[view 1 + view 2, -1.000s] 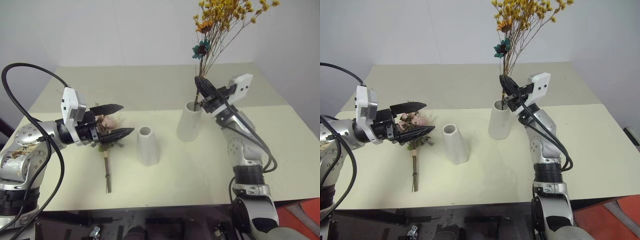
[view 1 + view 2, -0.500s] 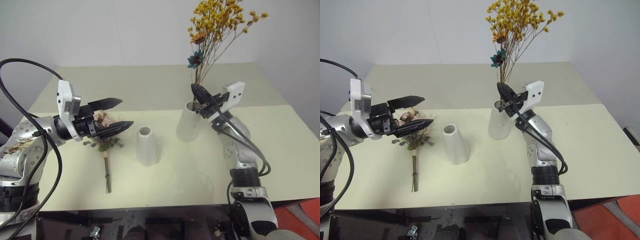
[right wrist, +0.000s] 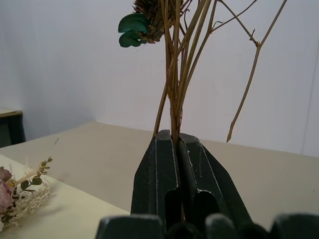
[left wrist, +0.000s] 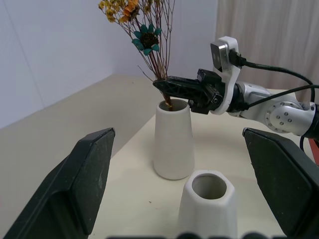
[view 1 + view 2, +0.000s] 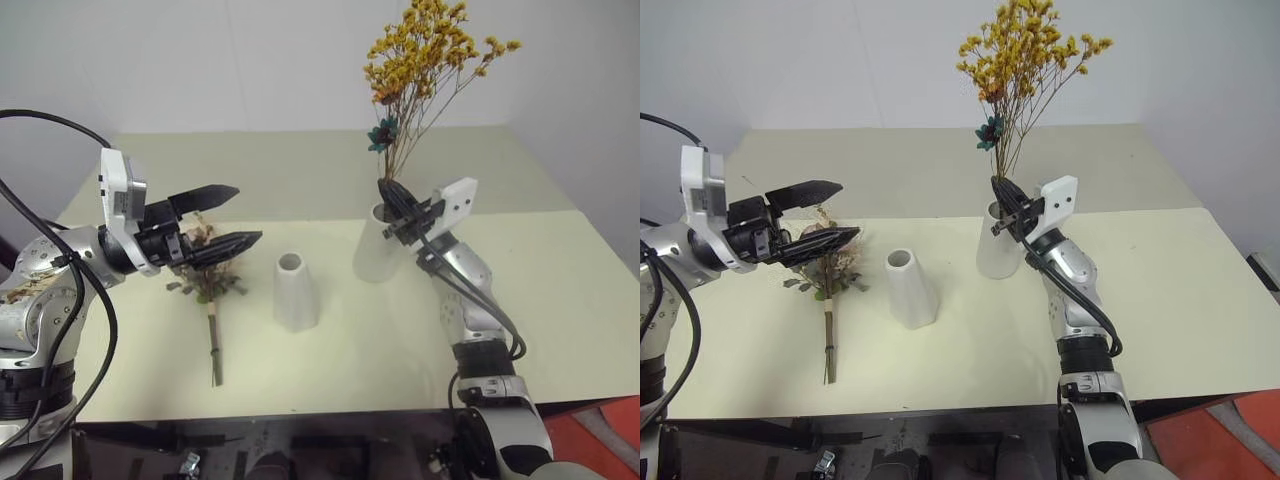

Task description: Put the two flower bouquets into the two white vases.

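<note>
Black right tool (image 5: 391, 190) pinches yellow bouquet (image 5: 425, 60) stems over taller vase (image 5: 378, 243); left tool (image 5: 232, 213) gapes, level.

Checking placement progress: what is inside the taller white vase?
The yellow bouquet's stems enter the taller vase, pinched by the right gripper. Their lower ends are hidden inside.

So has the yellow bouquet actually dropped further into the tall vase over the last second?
Yes. The yellow bouquet, clamped in the right gripper, has come down: the gripper now sits right at the rim of the tall vase.
</note>
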Controlling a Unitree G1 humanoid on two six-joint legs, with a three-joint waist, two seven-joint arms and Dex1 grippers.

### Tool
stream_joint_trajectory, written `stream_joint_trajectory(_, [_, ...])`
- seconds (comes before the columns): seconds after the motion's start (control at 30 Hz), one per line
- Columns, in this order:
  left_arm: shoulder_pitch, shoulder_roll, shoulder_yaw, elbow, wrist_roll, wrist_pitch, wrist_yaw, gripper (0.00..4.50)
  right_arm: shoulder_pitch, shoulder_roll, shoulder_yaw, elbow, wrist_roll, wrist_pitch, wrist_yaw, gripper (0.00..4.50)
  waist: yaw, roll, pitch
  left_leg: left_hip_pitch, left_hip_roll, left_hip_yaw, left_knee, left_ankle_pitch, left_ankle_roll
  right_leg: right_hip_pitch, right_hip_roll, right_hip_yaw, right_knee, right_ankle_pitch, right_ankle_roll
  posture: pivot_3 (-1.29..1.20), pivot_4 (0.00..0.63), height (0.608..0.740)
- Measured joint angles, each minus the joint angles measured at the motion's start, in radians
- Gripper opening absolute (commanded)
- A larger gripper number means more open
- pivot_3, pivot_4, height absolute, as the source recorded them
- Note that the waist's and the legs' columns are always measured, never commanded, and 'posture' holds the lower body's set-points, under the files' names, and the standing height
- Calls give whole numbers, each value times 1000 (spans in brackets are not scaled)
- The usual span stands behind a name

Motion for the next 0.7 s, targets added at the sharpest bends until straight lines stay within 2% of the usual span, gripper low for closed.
stream_joint_trajectory(0.17, [0, 0, 3, 0, -7, 0, 1, 4500, 29, 0, 10, -11, -6, -4, 1, 21, -1, 0, 0, 0, 0, 0, 0, 0, 0, 0, 0, 0, 0, 0, 0, 0, 150, 740])
stream_joint_trajectory(0.27, [0, 0, 3, 0, -12, 0, 1, 4500, 45, -2, 12, -44, -5, -4, 4, 843, 0, 0, 0, 0, 0, 0, 0, 0, 0, 0, 0, 0, 0, 0, 0, 0, 150, 740])
stream_joint_trajectory(0.6, [0, 0, 4, 0, -13, 0, 3, 4500, 91, -20, 11, -122, 4, 6, -3, 4210, 0, 0, 0, 0, 0, 0, 0, 0, 0, 0, 0, 0, 0, 0, 0, 0, 150, 740])
stream_joint_trajectory(0.63, [0, 0, 3, 0, -13, 0, 4, 4500, 91, -22, 11, -132, 8, 11, -5, 4468, 0, 0, 0, 0, 0, 0, 0, 0, 0, 0, 0, 0, 0, 0, 0, 0, 150, 740])
stream_joint_trajectory(0.7, [0, 0, 3, 0, -13, 0, 4, 4500, 92, -29, 11, -150, 14, 22, -6, 4468, 0, 0, 0, 0, 0, 0, 0, 0, 0, 0, 0, 0, 0, 0, 0, 0, 150, 740])
